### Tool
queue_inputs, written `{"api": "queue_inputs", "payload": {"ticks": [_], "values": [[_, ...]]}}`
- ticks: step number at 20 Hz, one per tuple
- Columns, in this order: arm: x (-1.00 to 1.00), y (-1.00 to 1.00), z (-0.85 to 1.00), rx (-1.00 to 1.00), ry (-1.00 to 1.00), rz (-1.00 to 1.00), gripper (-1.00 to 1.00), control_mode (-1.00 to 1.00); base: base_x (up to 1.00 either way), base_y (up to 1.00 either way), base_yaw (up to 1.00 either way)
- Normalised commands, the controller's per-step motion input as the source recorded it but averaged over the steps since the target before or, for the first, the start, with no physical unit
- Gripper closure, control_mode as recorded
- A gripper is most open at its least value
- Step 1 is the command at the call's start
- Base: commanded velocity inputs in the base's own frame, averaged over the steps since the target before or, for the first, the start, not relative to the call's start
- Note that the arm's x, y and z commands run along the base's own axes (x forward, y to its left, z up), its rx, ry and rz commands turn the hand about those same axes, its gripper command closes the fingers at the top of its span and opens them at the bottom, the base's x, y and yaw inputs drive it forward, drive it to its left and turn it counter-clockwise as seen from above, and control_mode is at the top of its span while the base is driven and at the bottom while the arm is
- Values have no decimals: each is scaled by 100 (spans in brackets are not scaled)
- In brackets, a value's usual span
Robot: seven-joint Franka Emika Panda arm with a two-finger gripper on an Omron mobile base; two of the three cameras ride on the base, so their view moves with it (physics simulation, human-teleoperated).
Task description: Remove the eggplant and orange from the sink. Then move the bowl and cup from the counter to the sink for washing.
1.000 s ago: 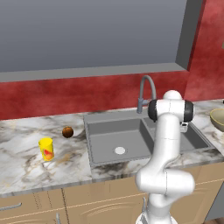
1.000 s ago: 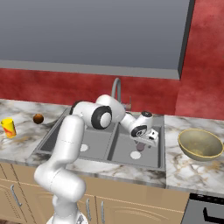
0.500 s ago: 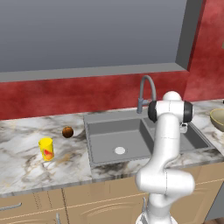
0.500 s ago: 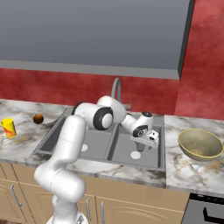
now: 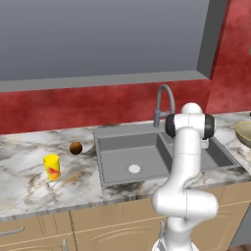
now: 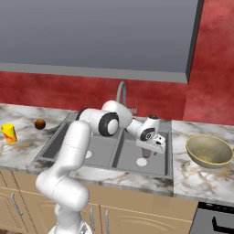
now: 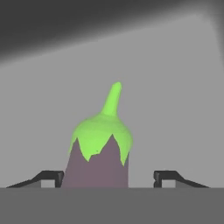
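Observation:
The eggplant [image 7: 98,153], purple with a green cap and stem, lies on the grey floor of the sink [image 6: 123,157], in its right basin. My gripper [image 7: 108,176] reaches down into that basin and stands open around the eggplant. The left fingertip [image 7: 50,177] is close against the eggplant's side; the right one keeps a gap. From the right base view the gripper [image 6: 147,151] hangs low over the basin. The orange [image 5: 75,147] and the yellow cup [image 5: 51,166] rest on the counter left of the sink. The tan bowl [image 6: 209,151] sits on the counter to the right.
A curved grey tap [image 6: 121,91] rises behind the sink, just beside my arm. A red wall backs the marble counter [image 5: 29,186]. The left basin holds nothing but its white drain [image 5: 134,169]. A stove edge [image 6: 215,219] shows at the far right.

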Motion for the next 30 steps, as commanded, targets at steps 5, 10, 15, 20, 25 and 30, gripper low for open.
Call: {"api": "queue_inputs", "payload": {"ticks": [5,10,15,20,25,30], "values": [[0,2,-26,1,9,-1,100,-100,0,0,0],[0,-2,-21,3,4,0,100,-100,0,0,0],[-10,-10,2,3,-3,0,100,-100,0,0,0],[-9,-8,20,6,-1,0,100,-100,0,0,0],[-12,-9,29,4,-3,0,100,-100,0,0,0],[-13,-12,32,0,-2,0,100,-100,0,0,0]]}}
